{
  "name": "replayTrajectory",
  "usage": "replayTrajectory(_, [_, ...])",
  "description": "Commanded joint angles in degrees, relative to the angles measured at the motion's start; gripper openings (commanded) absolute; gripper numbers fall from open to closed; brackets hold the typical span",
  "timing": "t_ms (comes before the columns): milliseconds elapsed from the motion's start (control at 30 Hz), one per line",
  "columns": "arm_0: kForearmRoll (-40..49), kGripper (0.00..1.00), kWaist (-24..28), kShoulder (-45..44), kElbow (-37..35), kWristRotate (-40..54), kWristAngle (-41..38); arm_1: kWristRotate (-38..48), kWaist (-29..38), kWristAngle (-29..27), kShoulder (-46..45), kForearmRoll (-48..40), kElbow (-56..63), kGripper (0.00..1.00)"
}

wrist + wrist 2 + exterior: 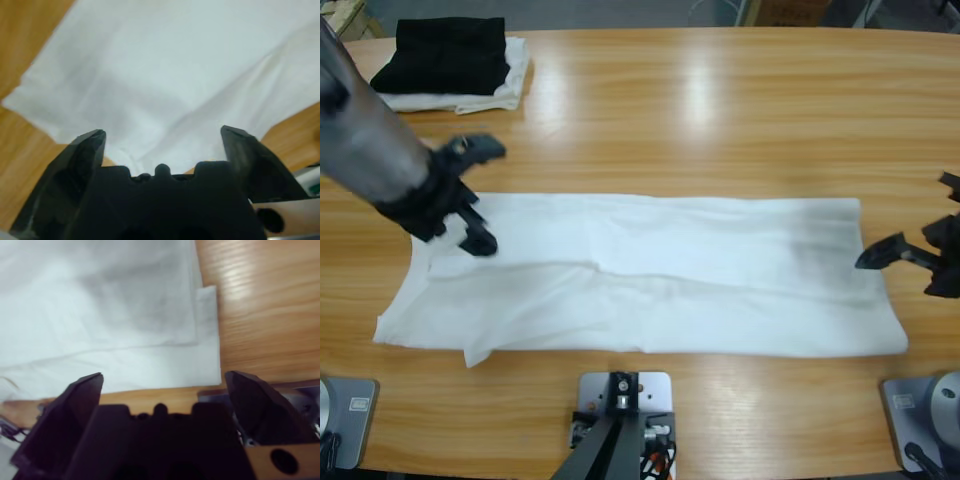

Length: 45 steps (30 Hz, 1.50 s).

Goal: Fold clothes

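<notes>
White thin cotton T-shirt (650, 275), folded into a long band, lies flat on the wooden desk (720, 110), its long axis running from 9 to 3 o'clock. My left end effector (470, 200) hovers spread and empty over its 9 o'clock end. My right end effector (910, 255), also spread, sits just off the 3 o'clock end, so each arm is near its own end.

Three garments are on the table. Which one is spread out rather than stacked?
The white T-shirt, folded into a long band across the table's middle between both end effectors. The black folded garment sits atop a white folded cloth in the far corner.
</notes>
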Motion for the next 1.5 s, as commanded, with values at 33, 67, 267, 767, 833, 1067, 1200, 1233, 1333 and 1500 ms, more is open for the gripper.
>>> replayTrajectory(33, [-5.74,0.911,-1.39,4.33,4.57,-1.93,1.18,6.14,7.71,-7.95,-1.28,-5.37,2.27,0.997])
replayTrajectory(67, [-5.62,0.913,-1.9,4.18,4.83,-2.54,2.71,8.84,8.7,-8.05,-0.66,-5.33,2.12,1.0])
replayTrajectory(267, [-5.6,0.968,-2.96,5.2,9.25,-5.97,5.26,12.87,17.71,-9.95,10.16,-7.62,-2.3,1.0])
replayTrajectory(767, [-9.03,0.268,-4.51,4.2,11.36,-9.05,5.82,-4.22,15.99,-8.18,15.33,-16.44,-4.25,0.0])
replayTrajectory(833, [-10.12,0.017,-4.51,3.2,11.44,-9.05,5.68,-4.48,15.85,-7.82,15.45,-16.44,-4.46,0.0])
replayTrajectory(1067, [-13.14,0.0,-4.51,0.74,12.59,-8.03,1.81,-4.82,15.85,-7.35,15.84,-17.85,-3.93,0.0])
replayTrajectory(1200, [-15.34,0.228,-5.33,1.6,13.34,-4.0,-6.01,-4.75,15.85,-7.21,15.93,-17.95,-4.11,0.0])
replayTrajectory(1233, [-15.32,0.236,-5.49,0.49,13.52,-4.0,-6.52,-4.75,15.85,-7.19,15.84,-17.93,-4.11,0.0])
replayTrajectory(1333, [-15.48,0.0,-5.56,-2.58,14.12,-4.04,-7.17,-5.01,15.85,-6.19,16.47,-18.06,-3.86,0.0])
replayTrajectory(1500, [-13.04,0.0,-4.72,-6.41,13.85,-7.6,-2.34,-5.01,15.85,-6.08,16.26,-18.66,-3.49,0.0])
